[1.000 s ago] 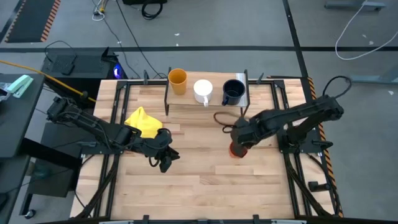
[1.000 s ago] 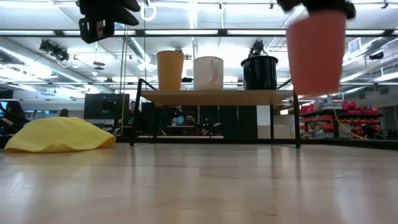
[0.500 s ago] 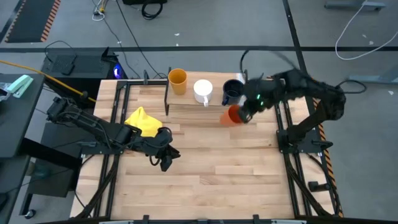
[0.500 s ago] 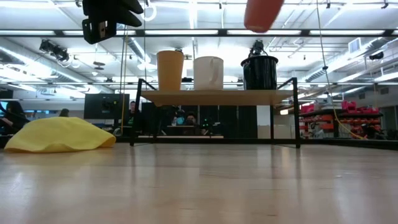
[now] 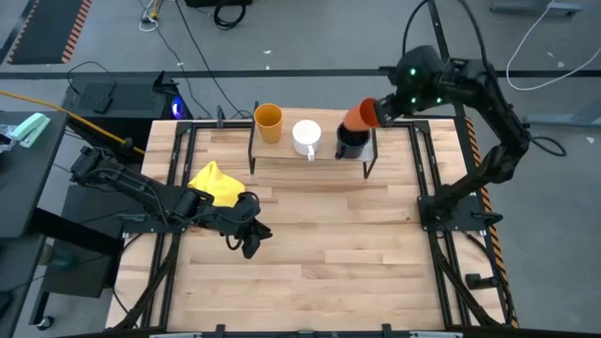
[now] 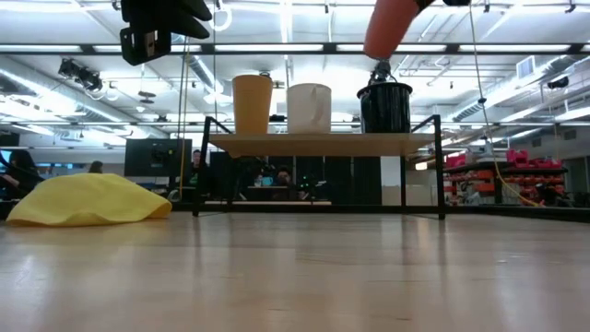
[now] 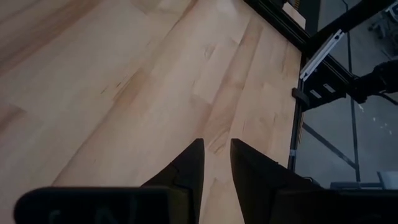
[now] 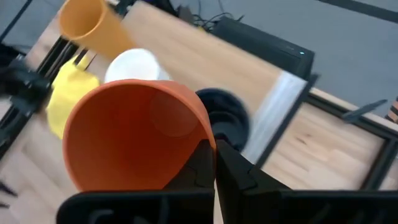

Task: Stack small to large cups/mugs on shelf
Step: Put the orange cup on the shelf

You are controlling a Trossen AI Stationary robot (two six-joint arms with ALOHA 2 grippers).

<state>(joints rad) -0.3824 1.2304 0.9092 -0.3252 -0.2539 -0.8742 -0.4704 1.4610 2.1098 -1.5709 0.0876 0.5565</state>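
My right gripper (image 5: 376, 111) is shut on the orange-red cup (image 5: 360, 115), held high over the shelf's right end, just above the dark mug (image 5: 351, 141). In the low view the cup (image 6: 391, 29) hangs tilted above that mug (image 6: 384, 108). The yellow-orange cup (image 5: 269, 120), the white mug (image 5: 306, 136) and the dark mug stand in a row on the light-wood shelf (image 6: 323, 144). My left gripper (image 5: 249, 239) waits over the table's left middle, its fingers (image 7: 193, 163) a narrow gap apart and touching nothing. My right gripper holds the orange-red cup by its rim wall (image 8: 208, 140), on the side nearest the wrist. The wall sits between the two shut fingers (image 8: 233, 171). The cup is lifted clear and tilted, its open mouth facing the wrist camera.
A yellow cloth (image 5: 216, 181) lies on the table's left part, beside my left arm. The shelf stands on thin black legs (image 6: 439, 180) at the table's far edge, with a pale ribbed strip (image 8: 273, 115) at its right end. Bare wood shows across the table's middle (image 5: 319, 235).
My right gripper has lifted the orange-red cup from low over the table's right middle and carried it up and toward the far edge. It now hangs above the dark mug on the shelf. The cup has tipped from upright to tilted on the way.
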